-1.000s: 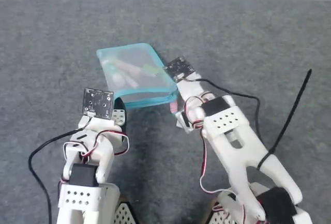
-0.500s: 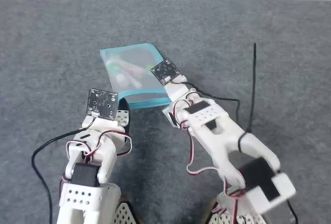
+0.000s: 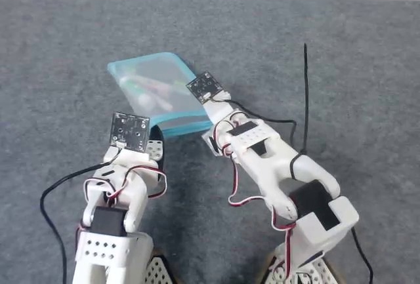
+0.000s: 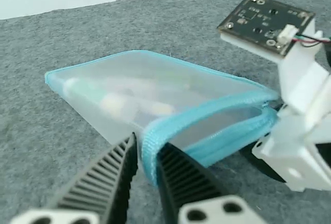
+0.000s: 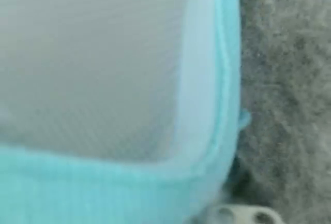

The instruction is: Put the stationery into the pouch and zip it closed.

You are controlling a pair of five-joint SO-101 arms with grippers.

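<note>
A translucent pouch (image 3: 154, 90) with a teal zipper edge lies on the grey carpet, with pens and other stationery (image 3: 152, 87) lying inside. In the left wrist view my left gripper (image 4: 146, 157) is shut on the pouch's (image 4: 155, 94) teal zipper edge (image 4: 207, 125) at its near corner. My right gripper (image 3: 211, 133) sits at the other end of that zipper edge, under its camera board (image 4: 264, 17). The right wrist view looks straight at the pouch wall (image 5: 103, 69) and its teal seam (image 5: 227, 79) from very close.
Grey carpet (image 3: 341, 54) covers the table, with open room to the right and behind the pouch. A thin black strap sticks out from the right arm. Cables hang from both arms.
The right arm has swung to the left along the zipper edge, and the pouch has shifted and turned to the left with it. The left arm has hardly moved.
</note>
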